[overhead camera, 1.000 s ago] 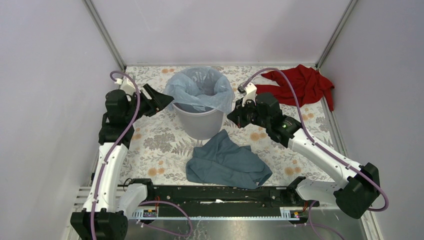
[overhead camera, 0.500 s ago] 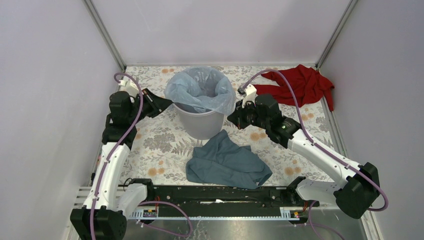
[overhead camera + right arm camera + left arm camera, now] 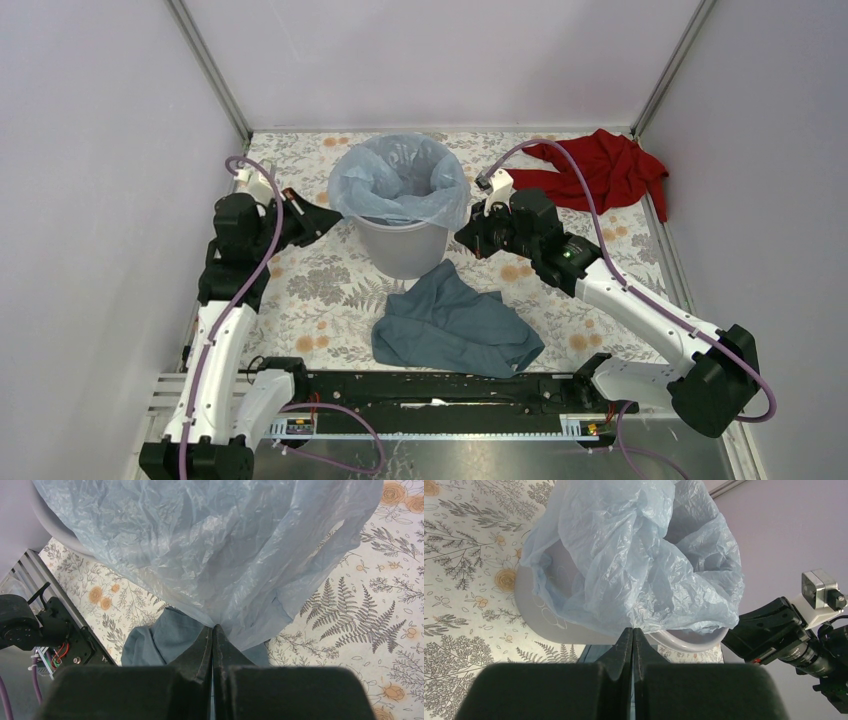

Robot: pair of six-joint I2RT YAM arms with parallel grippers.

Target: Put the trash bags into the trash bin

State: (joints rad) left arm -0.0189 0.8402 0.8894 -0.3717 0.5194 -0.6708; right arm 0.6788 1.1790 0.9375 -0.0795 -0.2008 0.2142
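The round light-grey trash bin (image 3: 400,245) stands at the middle back of the flowered table. A pale-blue translucent trash bag (image 3: 400,180) lines its mouth and hangs crinkled over the rim. My left gripper (image 3: 335,212) is at the bin's left side, shut, its tips (image 3: 632,630) pinching the bag's overhanging hem (image 3: 639,555) just outside the bin wall (image 3: 554,630). My right gripper (image 3: 462,232) is at the bin's right side, shut (image 3: 213,627) on the bag's edge. The film (image 3: 200,545) is stretched down into the tips.
A slate-blue cloth (image 3: 455,320) lies crumpled in front of the bin, under the right gripper in the right wrist view (image 3: 160,635). A red cloth (image 3: 600,170) lies at the back right corner. Walls close in on both sides; the black rail (image 3: 440,390) runs along the near edge.
The left gripper's jaws went from wide open to shut at the bag's left hem, and the left wrist dropped slightly. The right arm stayed put, still shut on the bag.
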